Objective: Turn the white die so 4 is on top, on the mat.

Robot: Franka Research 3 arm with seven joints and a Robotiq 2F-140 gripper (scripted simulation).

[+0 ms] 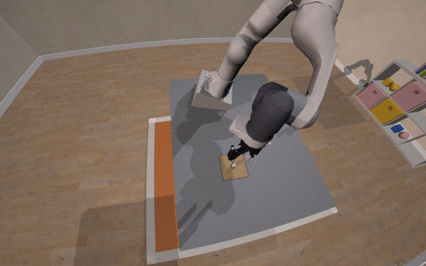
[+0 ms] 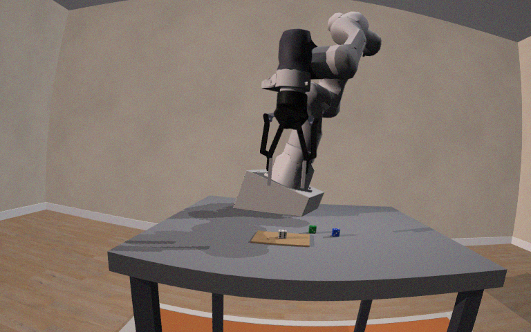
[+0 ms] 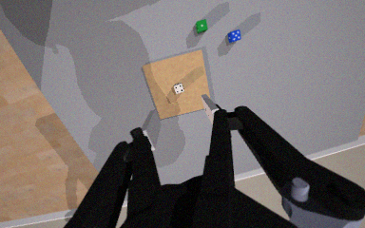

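On the grey table, the white die sat on the mat; the gripper hung high above it, spread apart and empty, with the release seemingly done.

Plain beige walls meet a floor of brown wood planks along a pale grey skirting board. A grey tabletop on dark legs stands over an orange floor strip with a white border. In the top view, at 3 o'clock, an open grey shelf unit holds pink and yellow boxes
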